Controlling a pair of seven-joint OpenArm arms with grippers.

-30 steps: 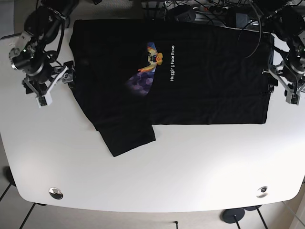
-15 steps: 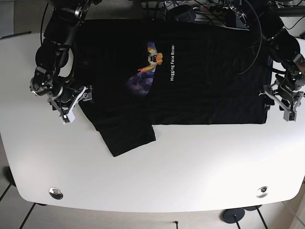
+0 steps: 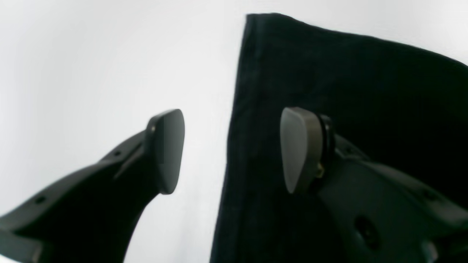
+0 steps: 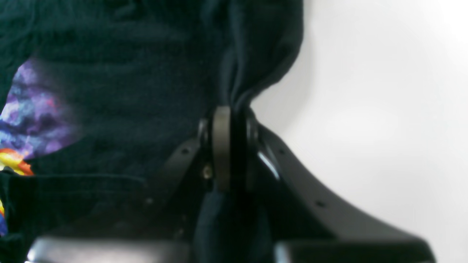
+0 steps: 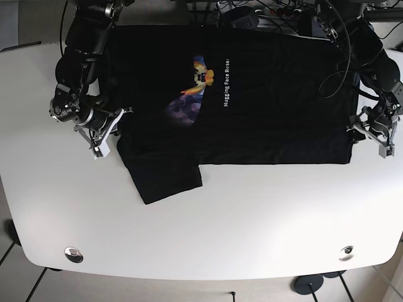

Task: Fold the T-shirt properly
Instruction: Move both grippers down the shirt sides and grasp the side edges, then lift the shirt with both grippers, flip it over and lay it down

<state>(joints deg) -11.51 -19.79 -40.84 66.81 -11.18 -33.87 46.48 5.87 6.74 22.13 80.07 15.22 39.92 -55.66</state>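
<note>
1. I have the T-shirt (image 5: 252, 100) spread print-up on the white table (image 5: 208, 233), one sleeve side doubled in at the near edge, so it lies flat enough for each side to be worked.
2. My right tool (image 4: 232, 146) is clamped on a bunch of the dark cloth at the shirt's side edge; in the right wrist view the fabric rises in a pleat out of the closed pads. I judge this grip is there to carry that edge over the body for a fold.
3. My left tool (image 3: 230, 149) stands spread, one pad (image 3: 166, 149) over bare table and the other (image 3: 298, 149) over the cloth, straddling the hem just below the corner. It grips nothing yet.
4. That straddle looks meant for pinching the hem, so both sides can lift together.
</note>
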